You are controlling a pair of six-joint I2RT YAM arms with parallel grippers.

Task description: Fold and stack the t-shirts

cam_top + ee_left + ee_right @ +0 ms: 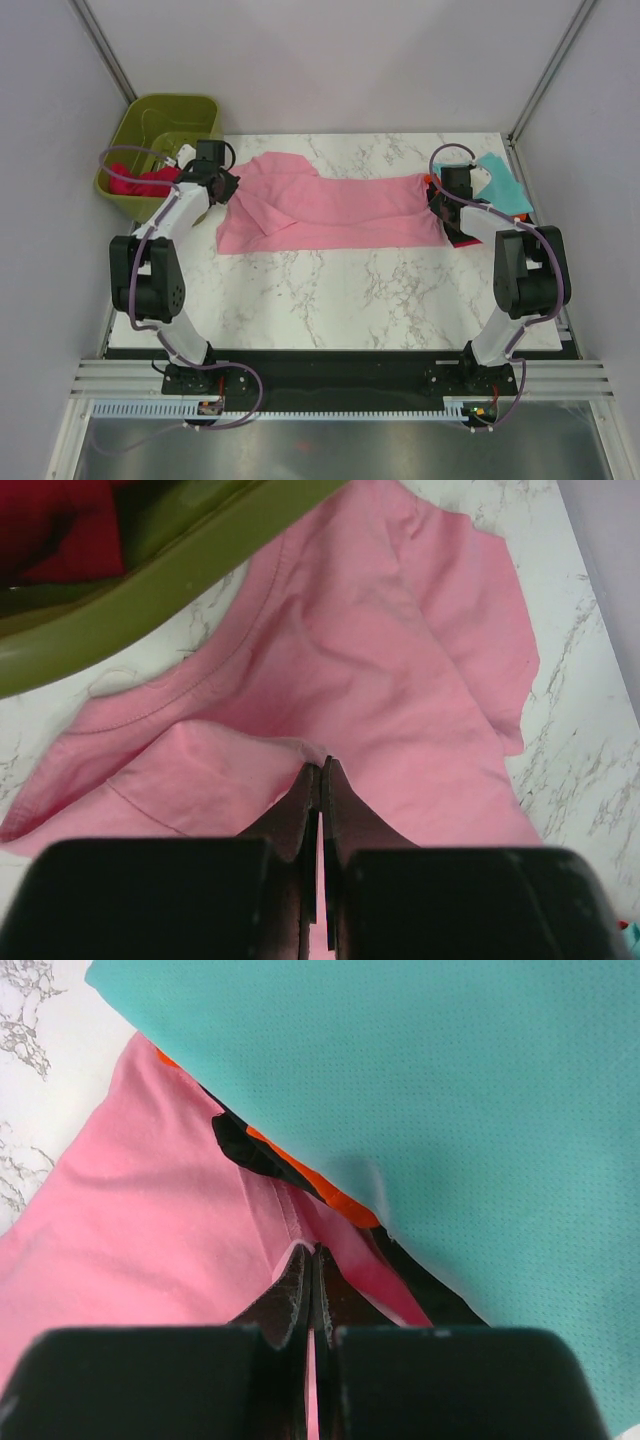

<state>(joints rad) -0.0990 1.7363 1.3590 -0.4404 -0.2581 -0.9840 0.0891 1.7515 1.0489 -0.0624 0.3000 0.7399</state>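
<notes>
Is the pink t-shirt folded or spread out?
Mostly spread: the pink t-shirt lies stretched across the table, left fingers and right fingers pinching its ends.

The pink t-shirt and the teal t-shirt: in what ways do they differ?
The pink t-shirt lies spread across the table; the teal t-shirt is folded, topping a stack at the right edge. The left gripper and right gripper, jaws shut, pinch the pink t-shirt at its ends; nothing holds the teal t-shirt. Both are plain cloth.
</notes>
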